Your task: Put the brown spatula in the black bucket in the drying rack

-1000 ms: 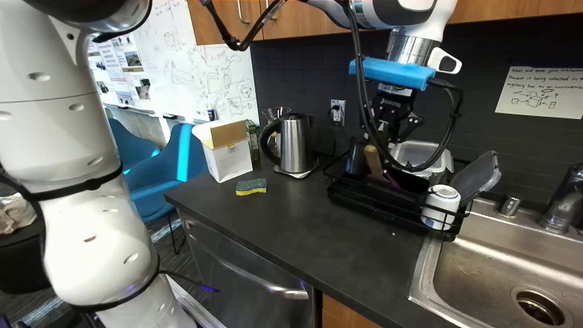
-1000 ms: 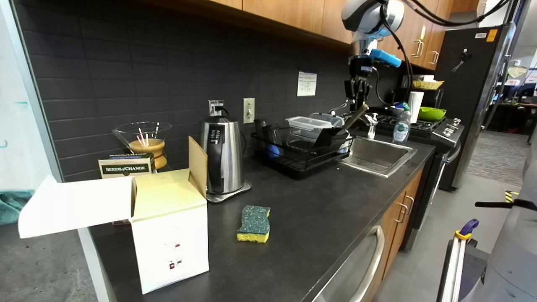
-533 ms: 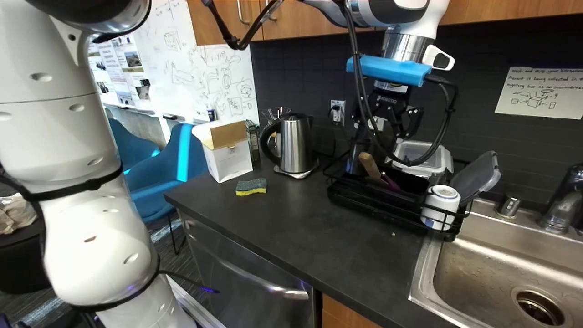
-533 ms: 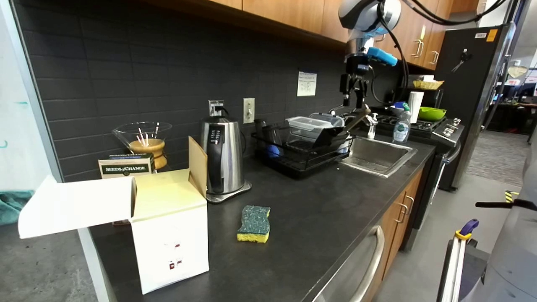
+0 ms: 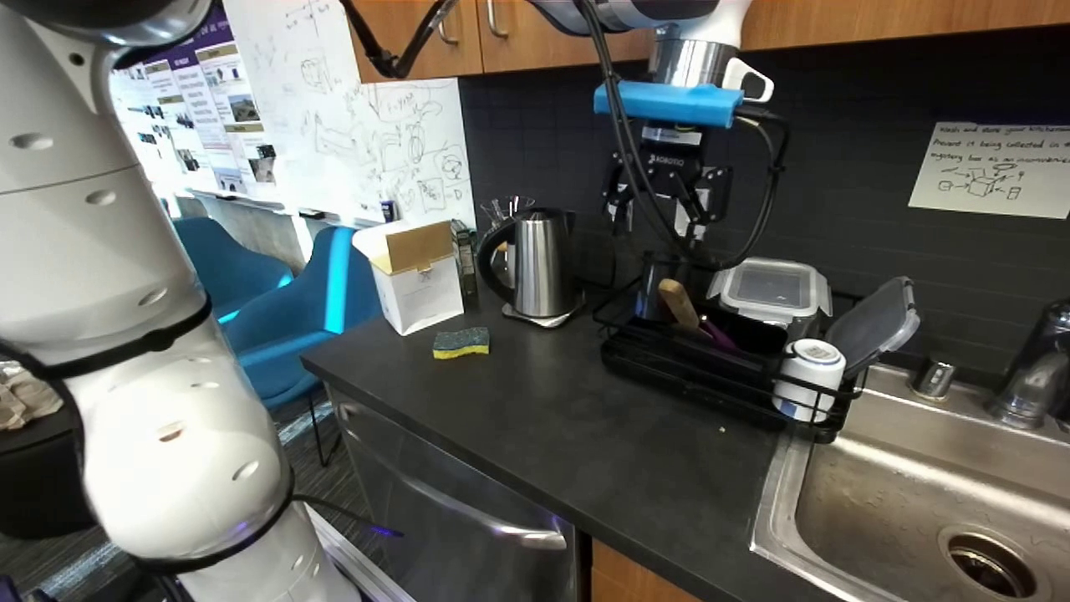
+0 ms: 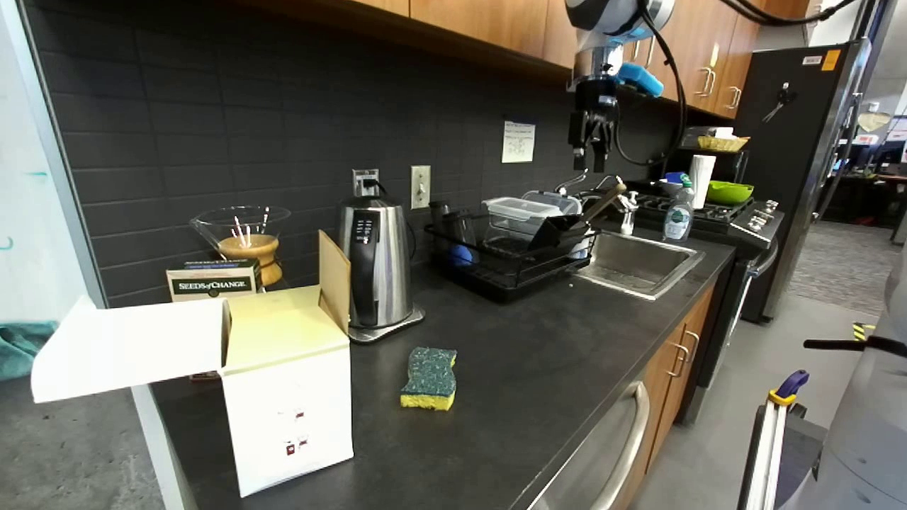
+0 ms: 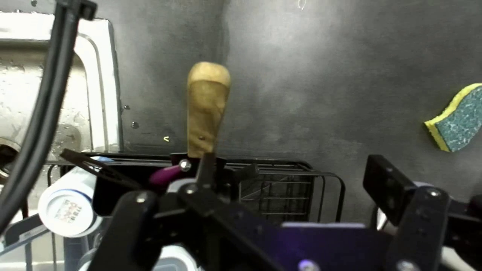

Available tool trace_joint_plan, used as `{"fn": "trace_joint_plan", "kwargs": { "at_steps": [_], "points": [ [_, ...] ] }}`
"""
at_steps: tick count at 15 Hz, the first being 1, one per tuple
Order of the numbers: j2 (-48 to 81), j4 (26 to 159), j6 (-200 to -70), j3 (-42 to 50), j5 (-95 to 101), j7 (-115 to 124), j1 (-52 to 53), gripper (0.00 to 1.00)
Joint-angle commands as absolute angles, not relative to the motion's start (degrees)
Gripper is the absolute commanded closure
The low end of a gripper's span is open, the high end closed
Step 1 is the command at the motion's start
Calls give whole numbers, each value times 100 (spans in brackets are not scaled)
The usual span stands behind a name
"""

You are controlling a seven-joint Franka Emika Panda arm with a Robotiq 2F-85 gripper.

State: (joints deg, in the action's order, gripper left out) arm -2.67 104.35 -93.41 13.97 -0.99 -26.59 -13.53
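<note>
The wooden-looking handle of the brown spatula (image 5: 679,303) slants up out of the black bucket (image 6: 550,234), over the front side of the drying rack (image 5: 681,378). Its blade is hidden. A purple-handled utensil (image 7: 165,175) lies against it in the wrist view. Above the rack, my gripper (image 5: 654,222) stands open with nothing between its fingers. In an exterior view, the gripper (image 6: 589,160) hangs clear above the handle. From the wrist, the handle (image 7: 206,109) shows to the left of the gap between the spread fingers, untouched as far as I can see.
Within the rack are a dark cup (image 5: 652,288), a clear container (image 5: 777,288), an upturned white mug (image 5: 807,380) and a grey lid (image 5: 878,326). The sink (image 5: 903,502) adjoins it. A kettle (image 6: 375,265), sponge (image 6: 429,379) and white box (image 6: 287,418) stand along the counter.
The fingers have spread and let go of the spatula's handle, which has tipped lower. My gripper has then risen and shifted toward the kettle end of the rack.
</note>
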Motion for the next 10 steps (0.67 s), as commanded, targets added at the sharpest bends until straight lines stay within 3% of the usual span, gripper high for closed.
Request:
{"fn": "trace_joint_plan", "kwargs": {
  "at_steps": [1, 10],
  "points": [
    [-1020, 11097, -9471, 1208, 268, -2700, -1143, 0],
    [-2491, 12931, -10888, 795, 1268, -1974, -743, 0]
  ]
}}
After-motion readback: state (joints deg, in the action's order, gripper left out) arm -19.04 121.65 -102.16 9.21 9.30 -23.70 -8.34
